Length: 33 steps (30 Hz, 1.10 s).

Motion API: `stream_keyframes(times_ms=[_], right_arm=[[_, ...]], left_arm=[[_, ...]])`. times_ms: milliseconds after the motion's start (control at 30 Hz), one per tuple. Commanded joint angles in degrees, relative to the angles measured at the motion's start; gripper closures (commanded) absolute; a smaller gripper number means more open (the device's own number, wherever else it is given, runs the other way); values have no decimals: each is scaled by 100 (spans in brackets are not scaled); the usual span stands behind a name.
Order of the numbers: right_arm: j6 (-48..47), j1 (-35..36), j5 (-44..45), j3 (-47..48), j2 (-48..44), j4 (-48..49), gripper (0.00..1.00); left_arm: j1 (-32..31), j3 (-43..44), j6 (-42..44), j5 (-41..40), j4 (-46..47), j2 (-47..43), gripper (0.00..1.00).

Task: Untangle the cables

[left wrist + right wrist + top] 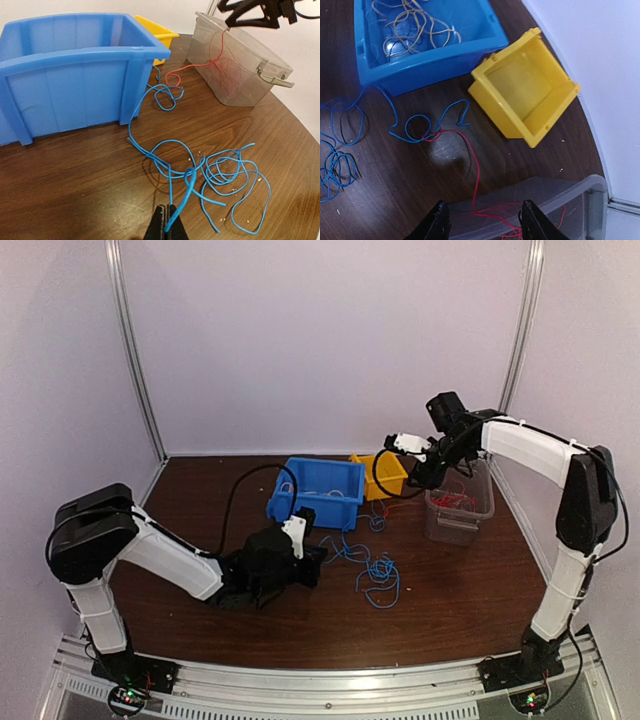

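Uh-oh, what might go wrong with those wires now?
1. The red cable meets the blue cable beside the blue bin. If the left fingers, pinching the blue one, pull, the red could be dragged out of the clear box.
2. Pulling may also tighten its loops into a knot.

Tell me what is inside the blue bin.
A loose tangle of pale yellow cables lies on the floor of the blue bin. Its far end is cut off in the right wrist view, so that part goes unseen.

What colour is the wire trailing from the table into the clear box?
Red. The wire entering the clear box shows best in the left wrist view.
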Motion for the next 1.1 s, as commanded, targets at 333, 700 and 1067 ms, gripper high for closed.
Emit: stream_keyframes(times_ms=[333, 700, 1067], right_arm=[[-270, 605, 1662, 1217, 1617, -1182, 39], [-519, 666, 2477, 1210, 2231, -949, 36], [-644, 694, 2772, 1250, 2515, -957, 62]], left_arm=[[-14, -876, -200, -586, 48, -919, 100], [-16, -827, -212, -531, 192, -792, 100], [-18, -836, -205, -620, 177, -794, 100]])
